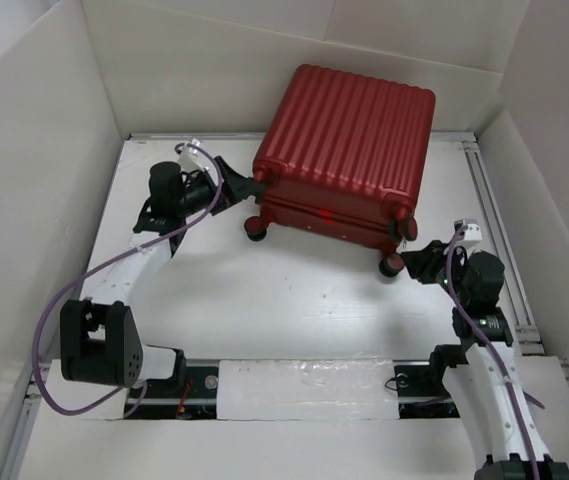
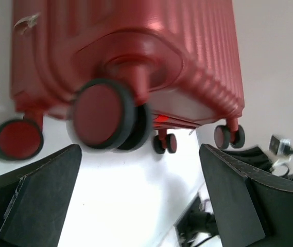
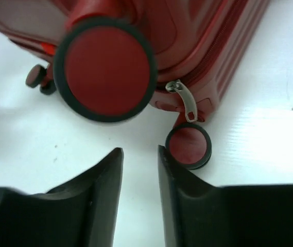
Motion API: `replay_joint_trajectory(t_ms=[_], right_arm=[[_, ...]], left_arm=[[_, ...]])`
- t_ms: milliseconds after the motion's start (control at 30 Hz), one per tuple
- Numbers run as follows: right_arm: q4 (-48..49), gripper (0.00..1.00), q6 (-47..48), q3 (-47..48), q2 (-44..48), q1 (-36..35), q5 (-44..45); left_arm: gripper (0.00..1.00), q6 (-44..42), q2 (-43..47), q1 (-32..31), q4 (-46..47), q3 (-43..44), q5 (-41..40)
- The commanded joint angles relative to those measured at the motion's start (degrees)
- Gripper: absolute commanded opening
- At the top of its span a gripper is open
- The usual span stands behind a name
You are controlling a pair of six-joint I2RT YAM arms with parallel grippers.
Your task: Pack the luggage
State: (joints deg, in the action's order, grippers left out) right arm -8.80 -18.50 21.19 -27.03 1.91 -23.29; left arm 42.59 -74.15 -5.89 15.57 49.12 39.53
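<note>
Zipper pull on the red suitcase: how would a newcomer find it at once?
Start at the ribbed red hard-shell suitcase on the white table. In the right wrist view, follow its zip seam to the corner above the small dark-rimmed red wheel. The silvery metal zipper pull hangs there, the only metal among red shell and wheels.

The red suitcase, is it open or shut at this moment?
Shut. The suitcase has both shell halves pressed together, no lining shows, and the zipper pull hangs at the seam. Whether it is zipped all round, cannot tell.
</note>
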Motion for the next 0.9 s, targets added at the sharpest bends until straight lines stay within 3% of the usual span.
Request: replay_joint_trajectory(t_ms=[0,133,233,400,633,833,867], right_arm=[[2.3,0.43,1.0,1.8,-5.4,0.1,1.3],[6.2,0.59,5.1,3.6,-14.8,0.1,-1.1],[8.7,0.63,5.1,5.0,-18.7,0.1,-1.3],[12.6,0.69,7.6,6.7,-21.6,0.1,0.8],[20.4,0.70,9.4,9.2,-32.0,0.1,-4.6],[28.7,0.64,8.7,8.7,-35.6,0.6,-5.7],[30.1,0.62,7.6,8.7,-36.2,0.6,-6.3]], left_arm=[[0.98,-7.8,-2.0,-4.9,-5.3,8.7,-2.2],[0.98,-9.4,-3.9,-5.4,-9.1,12.8,-6.3],[0.98,-13.2,-5.8,-6.1,-14.1,15.2,-9.4],[0.98,-14.6,-7.0,-6.2,-12.8,15.8,-9.6],[0.92,-17.6,-12.5,-7.3,-15.0,21.1,-7.4],[0.83,-17.6,-16.2,-7.3,-14.3,22.2,-5.2],[0.78,-17.6,-16.2,-7.3,-14.3,22.2,-4.5]])
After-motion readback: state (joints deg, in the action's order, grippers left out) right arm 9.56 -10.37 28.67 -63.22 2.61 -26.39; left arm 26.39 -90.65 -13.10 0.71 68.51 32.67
